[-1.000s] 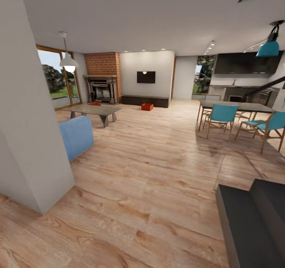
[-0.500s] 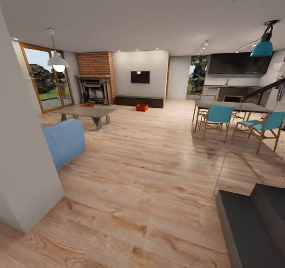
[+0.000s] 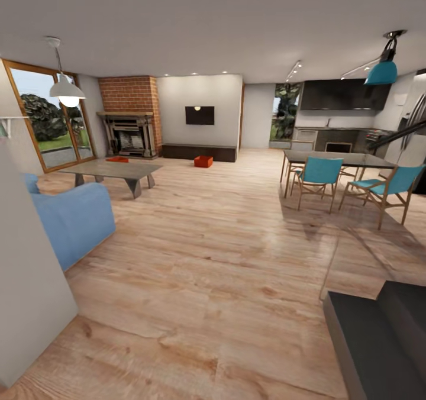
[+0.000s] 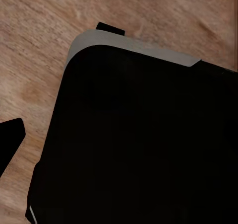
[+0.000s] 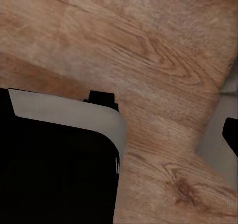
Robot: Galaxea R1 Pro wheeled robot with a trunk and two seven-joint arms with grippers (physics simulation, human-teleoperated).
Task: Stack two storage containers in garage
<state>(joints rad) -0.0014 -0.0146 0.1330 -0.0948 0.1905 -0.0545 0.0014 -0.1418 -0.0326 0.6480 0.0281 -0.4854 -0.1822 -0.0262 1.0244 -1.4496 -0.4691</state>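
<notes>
You face the living room: one storage container (image 3: 203, 161) sits far ahead on the plank floor (image 3: 225, 258) by the TV wall, the other (image 3: 117, 159) on the grey coffee table (image 3: 112, 169) (left of it); I cannot tell how your jaws stand.

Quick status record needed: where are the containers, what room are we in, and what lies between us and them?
room: living room, wood plank floor
container 1: orange-red bin on the floor below the wall TV
container 2: orange-red bin at the far side of the grey low table, contact unclear
nearby: blue sofa at left, dining chairs at right
path to container 1: open plank floor
grippers: state cannot be judged
</notes>
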